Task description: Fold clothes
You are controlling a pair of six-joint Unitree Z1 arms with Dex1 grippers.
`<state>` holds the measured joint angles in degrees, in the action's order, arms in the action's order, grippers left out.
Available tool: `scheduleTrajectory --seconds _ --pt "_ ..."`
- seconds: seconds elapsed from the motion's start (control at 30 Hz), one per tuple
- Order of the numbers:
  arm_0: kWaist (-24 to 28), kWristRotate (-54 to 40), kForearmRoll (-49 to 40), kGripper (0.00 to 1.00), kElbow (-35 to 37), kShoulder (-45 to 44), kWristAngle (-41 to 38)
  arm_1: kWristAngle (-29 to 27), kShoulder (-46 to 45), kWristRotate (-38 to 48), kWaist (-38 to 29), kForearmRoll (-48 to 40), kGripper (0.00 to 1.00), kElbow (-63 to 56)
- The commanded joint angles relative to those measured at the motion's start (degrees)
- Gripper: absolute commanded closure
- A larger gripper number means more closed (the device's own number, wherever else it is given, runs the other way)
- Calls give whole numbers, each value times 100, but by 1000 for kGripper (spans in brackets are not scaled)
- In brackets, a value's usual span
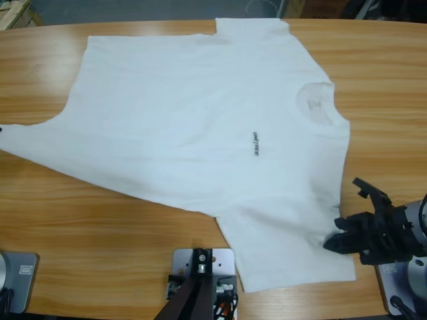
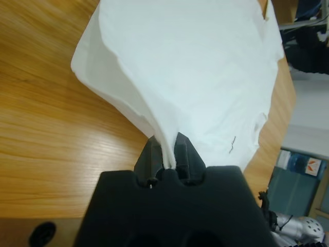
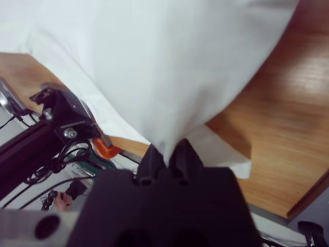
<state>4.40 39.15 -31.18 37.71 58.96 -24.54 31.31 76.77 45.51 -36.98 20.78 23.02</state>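
Both pincers are clenched on the white T-shirt: the left pincer on a corner at the surface's 9 o'clock edge, the right pincer on the sleeve at 4 o'clock. This looks like the shirt being spread out, and next the right should drag the sleeve outward while the left stays put.

Setting: robotics lab or test workshop. Evidence: long wooden table serving as a bench; black metal camera post with loose cables at the table's edge; a blue-green cabinet and white wall beyond the far end. Further item: wooden pallet or crate on the floor past the table's corner.
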Motion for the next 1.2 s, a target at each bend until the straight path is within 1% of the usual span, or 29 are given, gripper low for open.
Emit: scheduleTrajectory --seconds 0.03,0.23,0.53,0.6,0.77,1.03,1.2 --pt "-39 -21 81 1000 -176 161 99 182 -435 81 -72 518 1000 -57" --pt "-39 -21 198 1000 -169 279 99 164 -753 -60 -72 1255 1000 569" --pt "-41 -28 260 1000 -167 399 81 191 -320 -394 12 1416 1000 1212" --pt "-45 -25 270 1000 -152 429 90 179 -322 -576 223 1553 1000 1335" --pt "-43 -30 402 1000 -117 673 99 142 -359 -1313 1024 2061 1000 1747" --pt "-11 -102 446 1000 116 1109 107 147 158 -1977 1552 2336 1000 2295" --pt "68 -142 446 1000 272 1329 148 147 552 -2515 1986 2722 1000 2849"
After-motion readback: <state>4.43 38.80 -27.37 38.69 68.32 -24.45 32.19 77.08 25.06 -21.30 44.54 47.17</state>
